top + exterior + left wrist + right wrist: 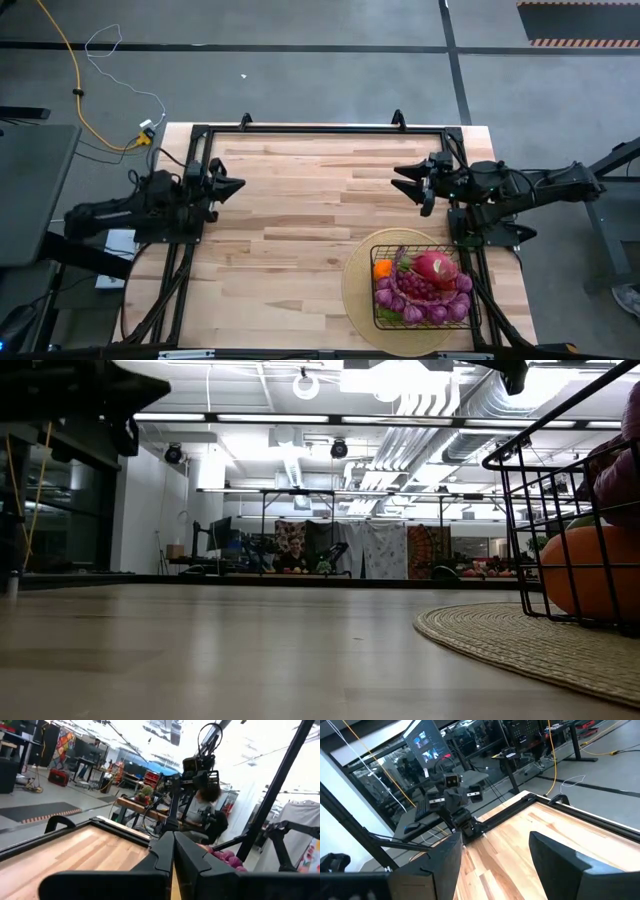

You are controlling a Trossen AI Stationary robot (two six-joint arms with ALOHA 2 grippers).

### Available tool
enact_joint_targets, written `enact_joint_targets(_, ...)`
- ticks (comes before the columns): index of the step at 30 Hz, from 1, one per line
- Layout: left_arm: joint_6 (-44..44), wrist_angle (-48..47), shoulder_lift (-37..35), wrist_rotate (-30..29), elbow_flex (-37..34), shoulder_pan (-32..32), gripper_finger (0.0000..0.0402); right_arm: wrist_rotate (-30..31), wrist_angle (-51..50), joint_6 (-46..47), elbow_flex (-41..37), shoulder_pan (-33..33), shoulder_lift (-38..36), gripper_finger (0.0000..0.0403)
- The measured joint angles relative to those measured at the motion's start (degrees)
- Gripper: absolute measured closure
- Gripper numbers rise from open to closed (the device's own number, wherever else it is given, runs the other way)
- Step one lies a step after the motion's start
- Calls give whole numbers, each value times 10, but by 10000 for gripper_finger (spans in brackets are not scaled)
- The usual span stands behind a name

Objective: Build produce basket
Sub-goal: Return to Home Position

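The black wire-mesh basket (pixel 422 290) stands on a round tan woven mat (pixel 360 300) near the table's near right corner. It holds purple grape bunches (pixel 425 300), a pink dragon fruit (pixel 436 267) and an orange (pixel 382 269). In the low view the basket (pixel 560 530) shows at the right with the orange (pixel 590 570) inside. My left gripper (pixel 238 185) hovers at the table's left edge, shut, empty. My right gripper (pixel 400 183) is raised at the right side, on the far side of the basket, open, empty.
A black frame (pixel 320 128) runs along the table's far edge and sides. Bare wood (pixel 300 230) lies between the two arms. A yellow cable (pixel 75 90) lies on the floor beyond the far left corner. People sit at desks far back in the room.
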Motion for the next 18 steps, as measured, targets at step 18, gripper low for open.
enact_joint_targets(18,-72,-22,-52,-81,-84,-95,401,-16,1,37,0,0,-1,183)
